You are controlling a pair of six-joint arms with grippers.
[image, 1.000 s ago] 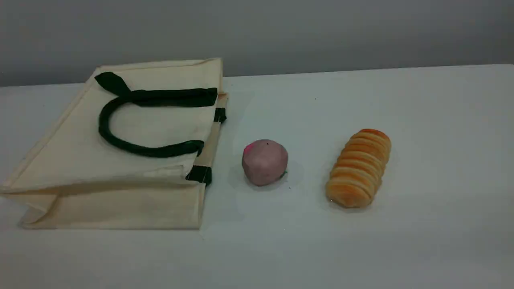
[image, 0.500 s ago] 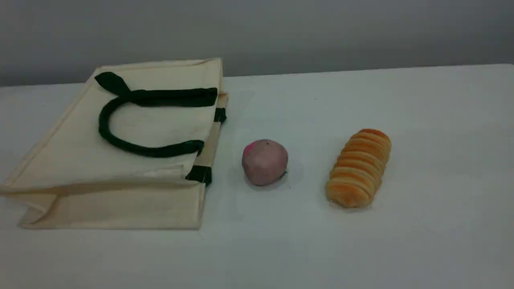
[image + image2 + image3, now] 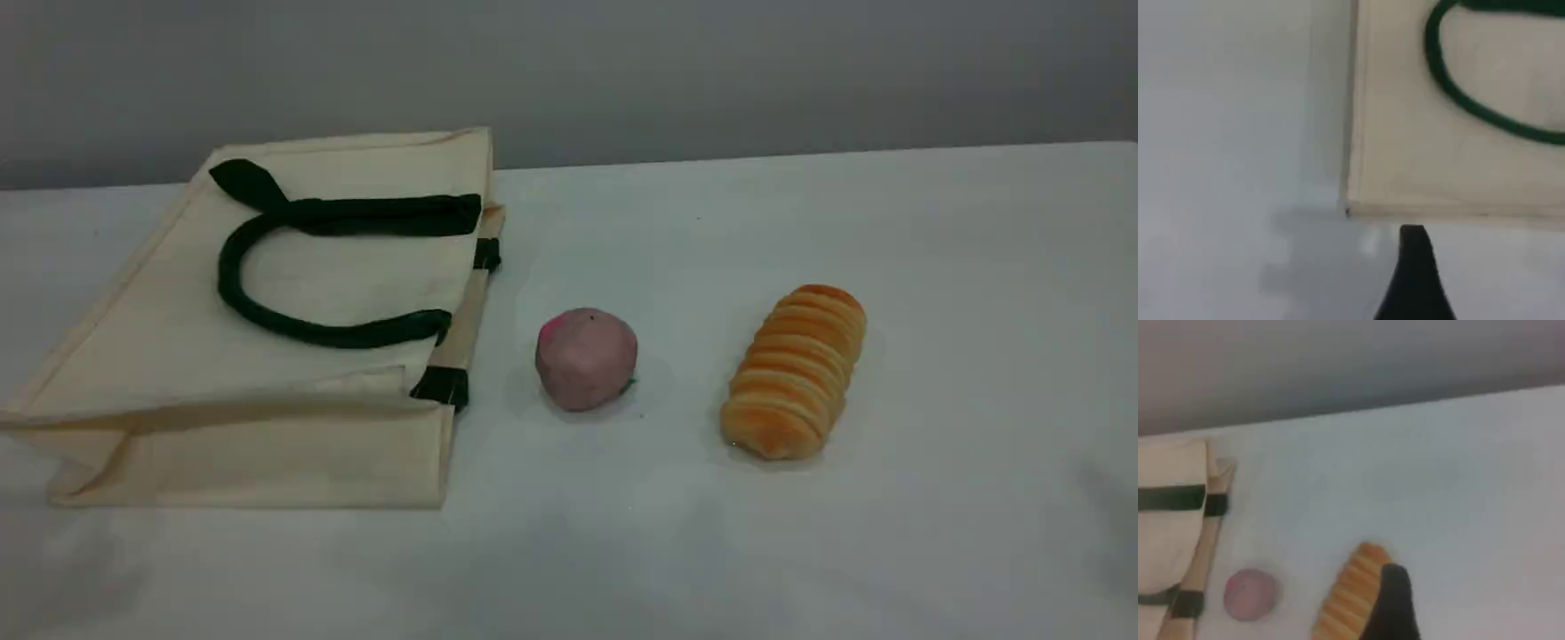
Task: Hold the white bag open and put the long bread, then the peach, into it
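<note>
Cream white bag (image 3: 267,356) flat, closed on table (image 3: 933,267); long bread (image 3: 794,372), peach (image 3: 586,359) outside. Left tool (image 3: 1415,267), right tool (image 3: 1395,600) spread, empty. Nothing done.

Both arms' fingers (image 3: 1415,267) (image 3: 1395,603) spread wide, holding nothing.

A pale, plain worktop (image 3: 800,551) carries three things. The white bag (image 3: 160,347) lies flat on its side, dark green handle loop (image 3: 233,293) resting on its upper face; the left gripper (image 3: 1413,235) hangs just off the bag's near corner, apart from it. The peach (image 3: 586,358) sits just beside the bag's mouth edge, not touching. The long bread (image 3: 796,371) lies further over, well clear of the peach, ahead of the raised right gripper (image 3: 1393,577).
</note>
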